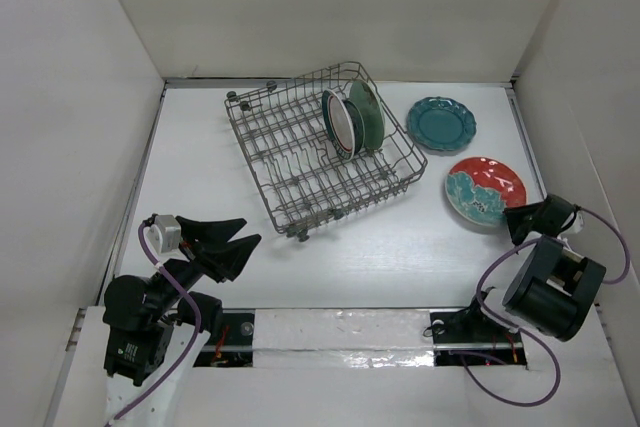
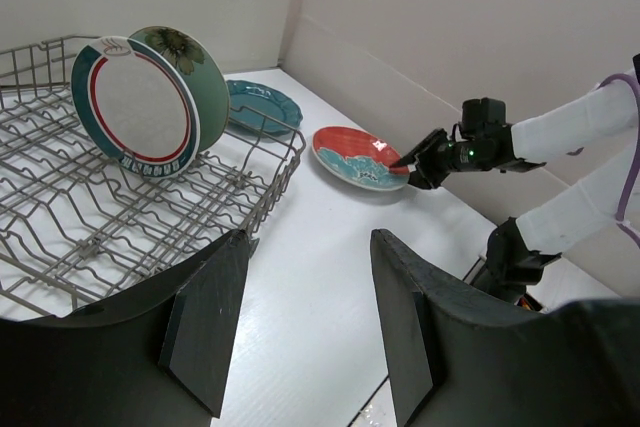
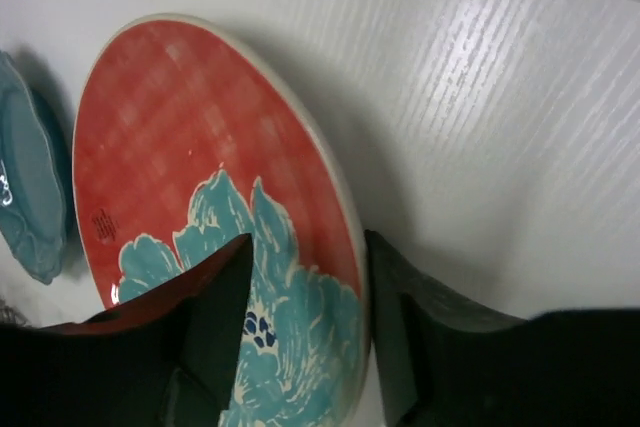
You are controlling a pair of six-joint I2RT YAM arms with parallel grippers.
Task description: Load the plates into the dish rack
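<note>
No legible writing in any view.
A small dark stamp (image 3: pixel 103 224) on the round red-and-teal floral ceramic plate (image 3: pixel 200 197) is too blurred to read.

White worktop (image 1: pixel 400 257), its surface finely ribbed in the right wrist view. It is enclosed by three plain white panels: back wall (image 1: pixel 340 7), left wall (image 1: pixel 60 147), right wall (image 1: pixel 590 67). A glossy white strip (image 1: pixel 340 332) runs along the near edge.

Floral plate (image 3: pixel 190 167) cut off at bottom edge, partly hidden behind right pincer (image 3: pixel 307 247); teal plate (image 3: pixel 30 197) left of it cropped; mark (image 3: pixel 103 224) on floral plate unreadable.
</note>
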